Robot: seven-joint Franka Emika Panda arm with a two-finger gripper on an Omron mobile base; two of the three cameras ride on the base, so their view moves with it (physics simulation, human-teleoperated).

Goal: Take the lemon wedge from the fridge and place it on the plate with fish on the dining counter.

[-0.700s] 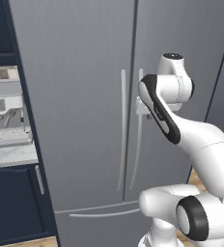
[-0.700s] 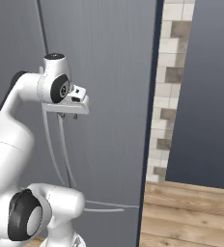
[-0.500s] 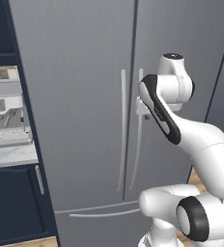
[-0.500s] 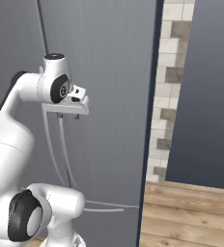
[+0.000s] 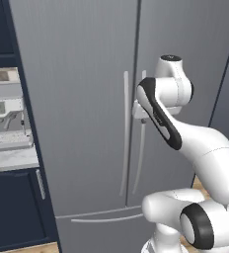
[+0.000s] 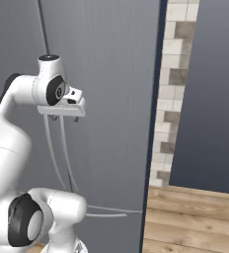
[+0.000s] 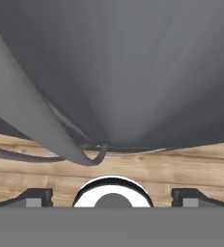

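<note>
The tall grey fridge (image 5: 82, 89) stands with both doors closed right in front of me. My gripper (image 6: 63, 117) hangs at mid-height against the right door, pointing down, beside that door's long pale handle (image 5: 140, 158). In the hand view the fingertips (image 7: 36, 195) sit far apart, so the gripper (image 7: 112, 195) is open and holds nothing; the handle (image 7: 32, 111) runs down the left side along the door face (image 7: 143, 72). The lemon wedge is hidden. The plate and the dining counter are out of view.
Left of the fridge are navy cabinets (image 5: 13, 212) and a marbled worktop with a coffee machine (image 5: 3, 116). To the fridge's right are a tiled wall strip (image 6: 173, 89) and wooden floor (image 6: 195, 217). The bottom drawer's handle (image 5: 99, 215) sits low.
</note>
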